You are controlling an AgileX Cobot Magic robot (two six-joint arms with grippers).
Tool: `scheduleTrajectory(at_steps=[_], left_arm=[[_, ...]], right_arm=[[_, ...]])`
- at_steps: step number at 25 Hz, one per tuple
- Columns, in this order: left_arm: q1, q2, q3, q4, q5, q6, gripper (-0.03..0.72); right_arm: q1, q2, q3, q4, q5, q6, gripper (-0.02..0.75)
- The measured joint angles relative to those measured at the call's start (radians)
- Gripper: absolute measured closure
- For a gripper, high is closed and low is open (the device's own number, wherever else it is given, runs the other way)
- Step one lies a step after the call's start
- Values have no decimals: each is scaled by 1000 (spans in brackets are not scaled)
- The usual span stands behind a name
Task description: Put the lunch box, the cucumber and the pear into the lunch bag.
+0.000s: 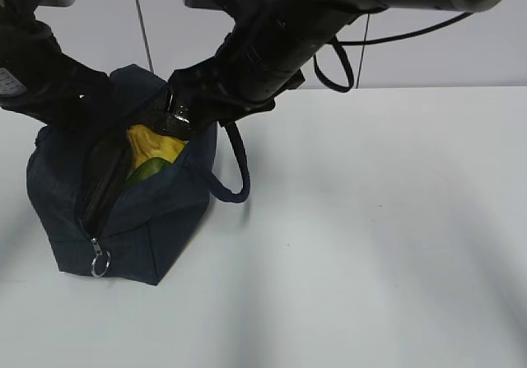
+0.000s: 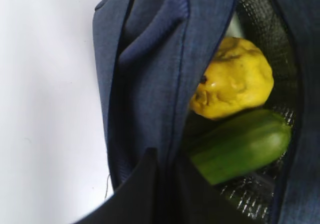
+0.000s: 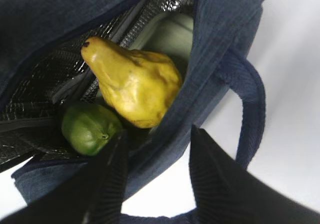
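Right gripper [image 3: 157,171] astride lunch bag [image 3: 220,48] wall, pear [image 3: 135,86] just inside

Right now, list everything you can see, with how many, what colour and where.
lunch bag: one, dark navy, unzipped, on the table at left
pear: one, yellow, inside the bag
cucumber: one, dark green, inside the bag beside the pear
lunch box: one, pale green lid, inside the bag behind the pear
zip ring: one, silver, at the bag's near end
table: one, white
left gripper: black, shut on the bag's edge
right gripper: black, fingers astride the bag's side wall
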Motion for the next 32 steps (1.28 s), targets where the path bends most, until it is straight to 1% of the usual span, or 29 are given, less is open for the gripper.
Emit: scheduleTrajectory(at_steps=[5,7,8,10,11,12,13,15,19,23,28,31,32], left_arm=[[0,0,0,0,1,0,687],[0,0,0,0,2,0,687],[0,0,0,0,2,0,687],[0,0,0,0,2,0,687],[0,0,0,0,2,0,687],[0,0,0,-1,2,0,687],[0,0,0,-1,2,0,687],[0,0,0,-1,2,0,687],[0,0,0,-1,2,0,687],[0,0,0,-1,2,0,687],[0,-1,0,-13,-2,0,687],[0,-3,0,-62,-3,15,687],[0,-3,0,-88,-4,33,687]], right_arm=[[0,32,0,47,2,2,414],[0,44,0,59,2,2,431],[0,44,0,61,2,2,450],[0,48,0,65,4,2,514],[0,48,0,65,7,2,548],[0,48,0,65,12,2,599],[0,48,0,65,14,2,626],[0,48,0,65,18,2,668],[0,52,0,63,18,2,717],[0,50,0,31,23,2,725],[0,14,0,-71,59,2,726],[0,-6,0,-130,101,4,726],[0,-18,0,-170,124,10,727]])
